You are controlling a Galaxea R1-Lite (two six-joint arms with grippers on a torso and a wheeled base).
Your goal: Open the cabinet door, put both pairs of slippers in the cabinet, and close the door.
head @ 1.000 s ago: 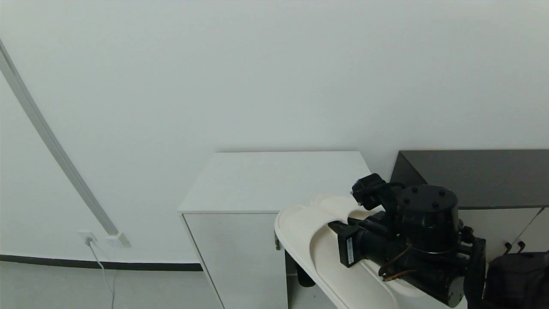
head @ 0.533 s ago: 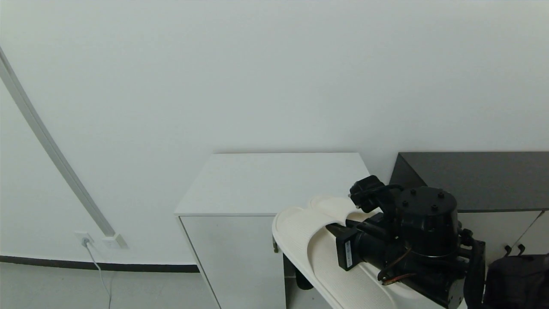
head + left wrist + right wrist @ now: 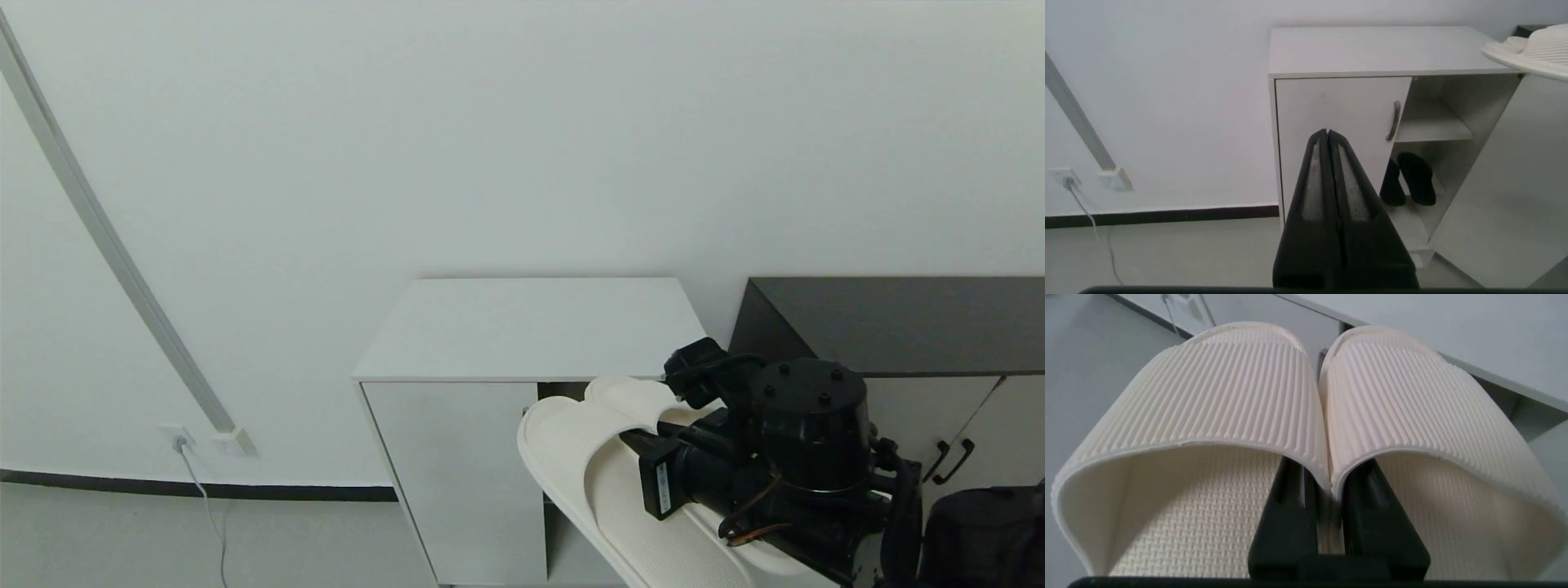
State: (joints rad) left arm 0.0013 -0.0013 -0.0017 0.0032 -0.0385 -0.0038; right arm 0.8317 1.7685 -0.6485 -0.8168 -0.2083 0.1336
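**Cream pair held at the open cabinet**

My right gripper (image 3: pixel 1324 498) is clamped on the cream slippers (image 3: pixel 1233 392), pinching their inner straps together, just in front of the cabinet (image 3: pixel 522 327). Its door (image 3: pixel 1527 163) stands open. The black slippers (image 3: pixel 1410 180) sit below the shelf (image 3: pixel 1429 131). My left gripper (image 3: pixel 1328 163) hangs with its fingers pressed together, holding nothing.

The head camera faces the white cabinet (image 3: pixel 522 327) from well back and above, taking in its top and front against the wall. The left wrist camera sits lower and nearer, looking straight at the cabinet's front past its own hand (image 3: pixel 1327 137), whose fingers are pressed together. The right wrist camera lies just behind the cream slippers (image 3: pixel 1315 400), pointing along them toward the cabinet. All three views share the slippers.
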